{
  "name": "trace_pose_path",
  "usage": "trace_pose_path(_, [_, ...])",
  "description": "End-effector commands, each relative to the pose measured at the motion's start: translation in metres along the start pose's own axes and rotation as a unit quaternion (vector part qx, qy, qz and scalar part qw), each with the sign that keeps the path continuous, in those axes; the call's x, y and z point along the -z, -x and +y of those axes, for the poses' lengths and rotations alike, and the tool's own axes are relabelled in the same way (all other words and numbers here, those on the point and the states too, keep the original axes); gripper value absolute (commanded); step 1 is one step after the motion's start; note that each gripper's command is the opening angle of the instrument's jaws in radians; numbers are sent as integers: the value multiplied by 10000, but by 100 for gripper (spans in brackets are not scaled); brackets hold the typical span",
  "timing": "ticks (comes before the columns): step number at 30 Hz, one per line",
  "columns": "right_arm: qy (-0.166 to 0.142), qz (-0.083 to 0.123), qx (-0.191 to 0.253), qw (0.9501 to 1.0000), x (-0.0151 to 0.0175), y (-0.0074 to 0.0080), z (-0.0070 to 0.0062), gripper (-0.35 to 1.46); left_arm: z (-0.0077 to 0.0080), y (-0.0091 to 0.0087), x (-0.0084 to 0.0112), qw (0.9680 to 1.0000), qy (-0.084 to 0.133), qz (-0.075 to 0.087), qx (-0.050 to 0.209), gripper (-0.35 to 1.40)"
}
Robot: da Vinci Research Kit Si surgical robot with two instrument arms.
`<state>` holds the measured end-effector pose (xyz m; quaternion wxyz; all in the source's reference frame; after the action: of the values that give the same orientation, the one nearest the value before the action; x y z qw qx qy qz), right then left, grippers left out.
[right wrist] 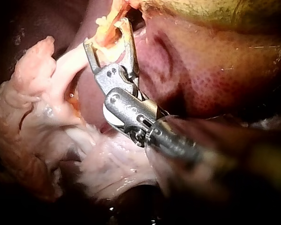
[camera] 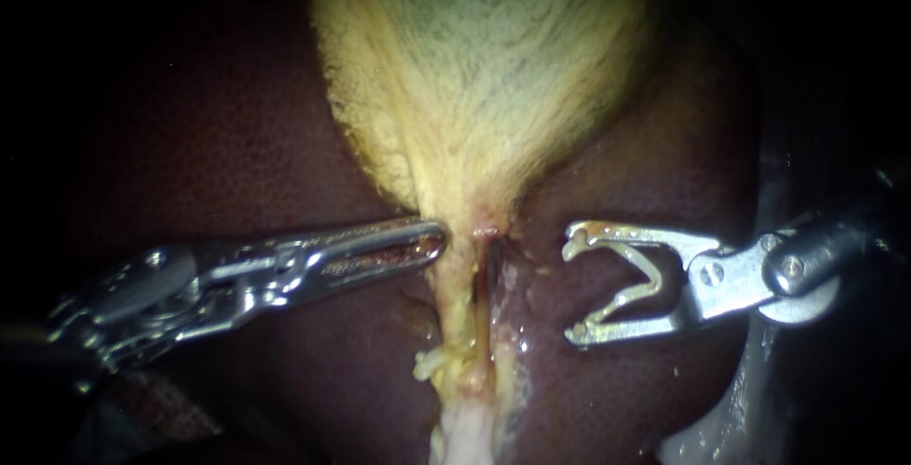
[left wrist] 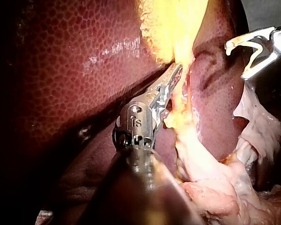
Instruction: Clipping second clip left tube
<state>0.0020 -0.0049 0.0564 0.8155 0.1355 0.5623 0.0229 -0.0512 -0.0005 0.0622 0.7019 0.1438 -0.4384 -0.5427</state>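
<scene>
The yellow-green gallbladder (camera: 474, 66) narrows to a neck over the dark liver (camera: 237, 161). Below the neck two thin yellow strands run down with a dark slit between them; the left tube (camera: 454, 311) is the strand nearer my left instrument. My left instrument (camera: 432, 237) lies level with its jaws together, and its tip presses the neck's left edge (left wrist: 177, 70). My right instrument (camera: 571, 289) stands to the right of the tubes, apart from them. Its jaws are spread wide around a pale V-shaped clip (camera: 638, 280). In the right wrist view the yellow strands lie just ahead of those jaws (right wrist: 107, 33).
Pale fatty tissue (camera: 465, 427) hangs below the tubes and spreads beside my right instrument's shaft (right wrist: 42, 117). Liver surface surrounds the neck on both sides. My right instrument (left wrist: 236, 61) also shows in the left wrist view, beyond the liver's edge.
</scene>
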Motion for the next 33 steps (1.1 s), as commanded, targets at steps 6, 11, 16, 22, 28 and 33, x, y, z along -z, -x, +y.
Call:
trace_pose_path(6, [9, -4, 49, 10000, -28, 7, -9, 60, 7, 0, 24, 10000, -58, 32, -8, -35])
trace_pose_path(11, [-137, 42, -212, 9997, -82, 26, -24, 59, 17, 2, 53, 10000, 13, 9, 44, -35])
trace_pose_path(16, [-268, -14, -385, 9989, -135, 48, -33, 59, 17, 6, 67, 10000, 35, 5, 53, -35])
trace_pose_path(22, [-308, -203, -440, 9983, -164, 77, -27, 59, 5, 9, 71, 10000, 51, 0, 65, -35])
trace_pose_path(28, [-297, -527, -476, 9970, -152, 102, -12, 58, 1, 11, 75, 10000, 51, 2, 72, -35])
trace_pose_path(33, [-217, -683, -472, 9963, -141, 115, -4, 58, -2, 19, 83, 10000, 22, -7, 93, -35])
